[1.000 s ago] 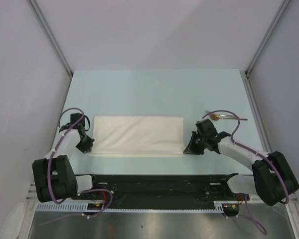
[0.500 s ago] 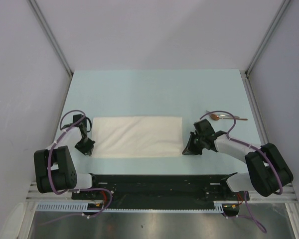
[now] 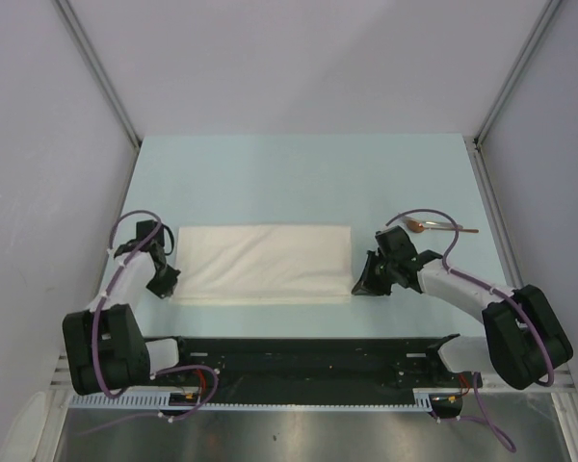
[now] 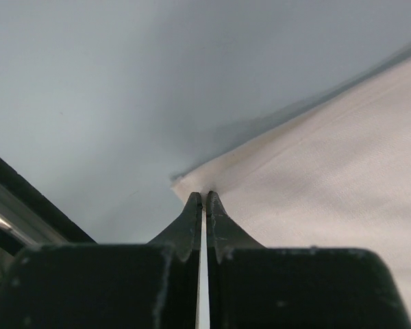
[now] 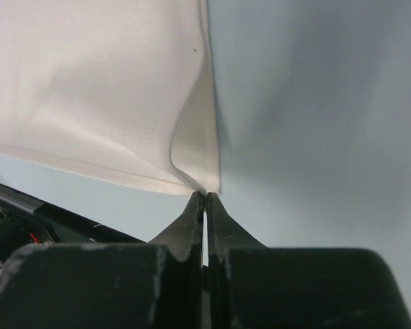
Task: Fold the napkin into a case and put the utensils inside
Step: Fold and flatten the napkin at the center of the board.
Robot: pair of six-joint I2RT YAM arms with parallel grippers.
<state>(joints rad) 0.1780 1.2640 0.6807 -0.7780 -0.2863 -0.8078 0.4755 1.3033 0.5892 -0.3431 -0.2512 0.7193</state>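
Left pincer (image 4: 204, 197) first: its jaws are pressed together with no gap showing, and the tips sit right at the near left corner of the soft, thin, cream-white napkin (image 3: 265, 262); in the wrist view the cloth edge runs in under the tips, so we judge it pinched, though the bite looks small. Over to the right pincer (image 5: 205, 195): just as tightly closed at the near right corner, and there a ridge of cloth rises up to the tips, so we read that corner as caught too.

So what has changed in the last second? Very little at the cloth; the rear links of both arms have shifted about and settled, yet both pincers have kept their places on the two near corners; the napkin's outline on the pale blue counter (image 3: 299, 173) is as it was, a wide flat rectangle lying crosswise between the two pincers, not lifted anywhere that we can see from above.

What that means for the task, as we judge it: both grips are set and the arms have been finding their posture; the napkin is already folded over, one layer on another. The brown wooden spoon and the silver metal utensil beside it lie on the counter beyond the right arm, well apart from the napkin, and nothing touches them; they wait until there is a case to take them.
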